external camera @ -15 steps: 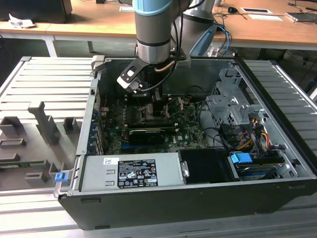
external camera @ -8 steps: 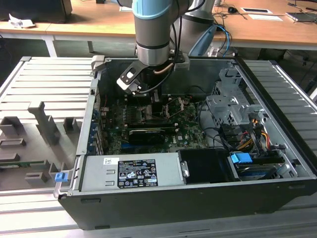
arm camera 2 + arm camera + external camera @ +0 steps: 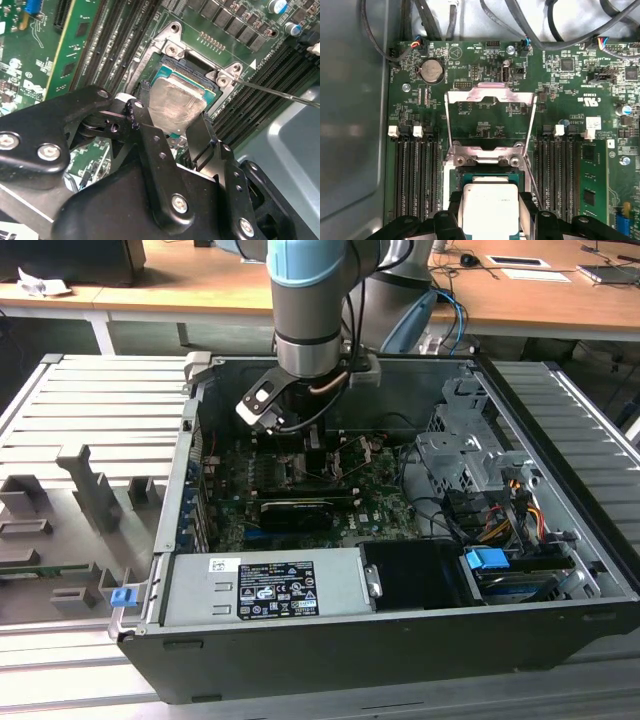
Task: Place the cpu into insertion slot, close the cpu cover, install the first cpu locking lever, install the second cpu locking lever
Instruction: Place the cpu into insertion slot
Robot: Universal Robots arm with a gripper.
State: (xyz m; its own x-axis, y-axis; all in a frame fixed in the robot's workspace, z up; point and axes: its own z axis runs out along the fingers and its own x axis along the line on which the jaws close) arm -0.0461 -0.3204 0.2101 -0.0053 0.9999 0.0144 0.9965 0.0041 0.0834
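At 11 o'clock inside case, exterior view: gripper clamping cpu over insertion slot; cpu cover standing open for access.

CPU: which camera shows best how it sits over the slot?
The second wrist view: the cpu shows at an angle, silver face plus the insertion slot rim beyond it, the gripper clamped on its sides. The first wrist view shows the cpu flat-on, its near edge cut off. The exterior view: too small to tell.

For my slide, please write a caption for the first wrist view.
Gripper holding the cpu at the slot, with the cover open.
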